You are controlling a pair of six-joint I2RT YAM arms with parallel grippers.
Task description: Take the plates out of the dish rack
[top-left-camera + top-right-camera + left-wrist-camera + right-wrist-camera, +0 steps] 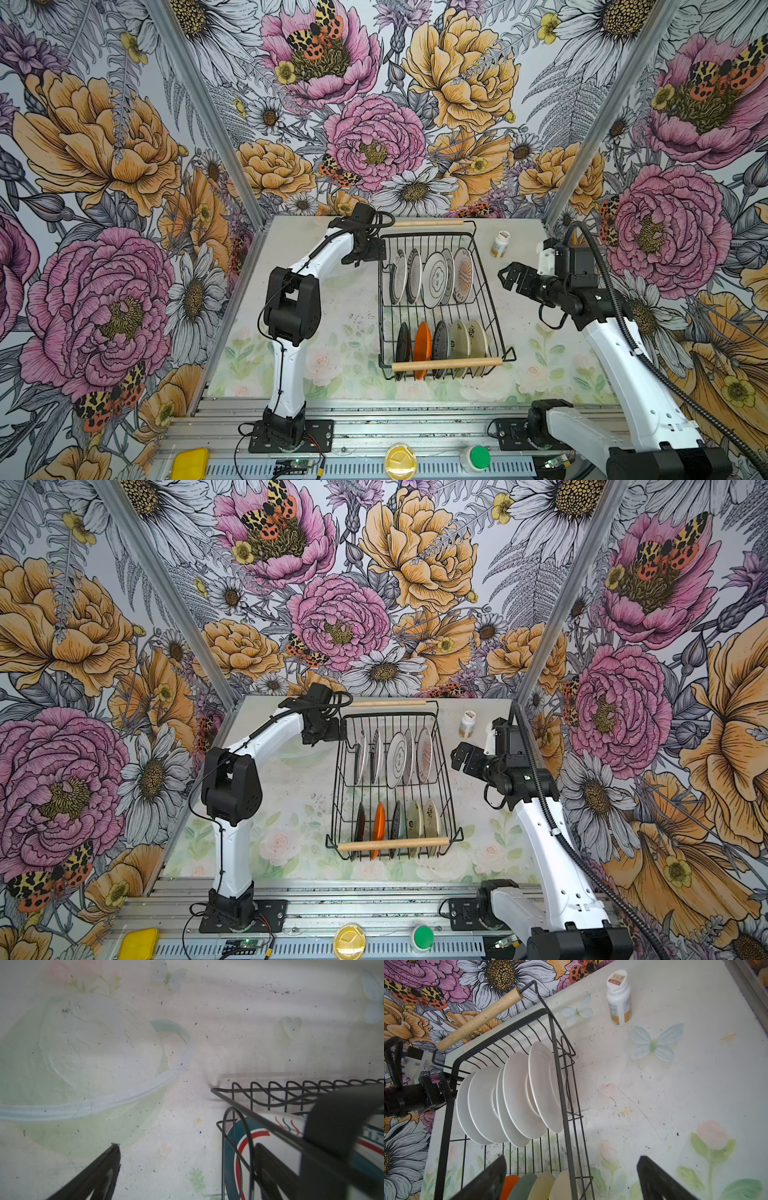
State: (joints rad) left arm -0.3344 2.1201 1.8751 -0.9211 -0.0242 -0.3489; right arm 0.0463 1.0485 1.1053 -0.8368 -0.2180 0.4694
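The dish rack [446, 365] sits in the middle of the counter [332, 299]; the plates all stand on edge inside, a far row [435, 279] and a near row [422, 349], faces turned toward the counter's left and right edges. The left tool [370, 257], jaws spread and empty, straddles the rack's left wall at its far corner, just beside the far row's end plate [398, 277], so it seems the nearer. The right tool [508, 277], likewise spread and empty, stands apart beyond the right wall.

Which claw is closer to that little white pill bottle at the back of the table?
The right gripper: it hovers open just in front of the small white plastic bottle. The left gripper is across the black wire dish rack, at its far-left corner.
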